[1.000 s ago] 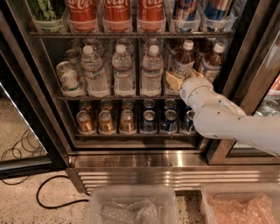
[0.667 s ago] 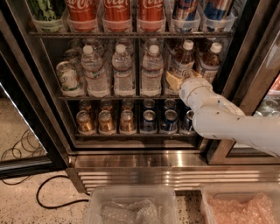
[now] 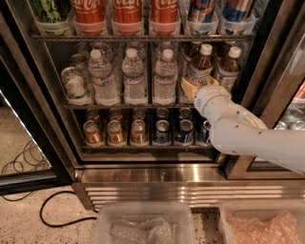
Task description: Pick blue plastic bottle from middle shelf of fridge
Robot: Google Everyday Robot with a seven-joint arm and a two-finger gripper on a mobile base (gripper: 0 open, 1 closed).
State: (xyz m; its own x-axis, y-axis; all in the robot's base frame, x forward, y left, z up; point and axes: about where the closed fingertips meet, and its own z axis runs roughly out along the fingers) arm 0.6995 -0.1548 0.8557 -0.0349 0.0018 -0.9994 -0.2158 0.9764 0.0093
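Note:
Two blue plastic bottles of amber-brown drink with white caps stand at the right end of the middle shelf (image 3: 124,106) of the fridge (image 3: 152,174): one at the left (image 3: 200,66), one at the right (image 3: 228,67). My gripper (image 3: 189,88), tan at its tip on a white arm (image 3: 248,136), reaches in from the right. It is at the lower part of the left bottle and covers the bottle's base. The arm hides the shelf's right front corner.
Three clear water bottles (image 3: 134,76) and a tilted green can (image 3: 75,86) fill the shelf's left lanes. Cola cans (image 3: 127,14) stand above, cans (image 3: 138,133) below. The open door frame (image 3: 33,109) is at the left. Two plastic bins (image 3: 143,224) and a floor cable (image 3: 57,214) lie in front.

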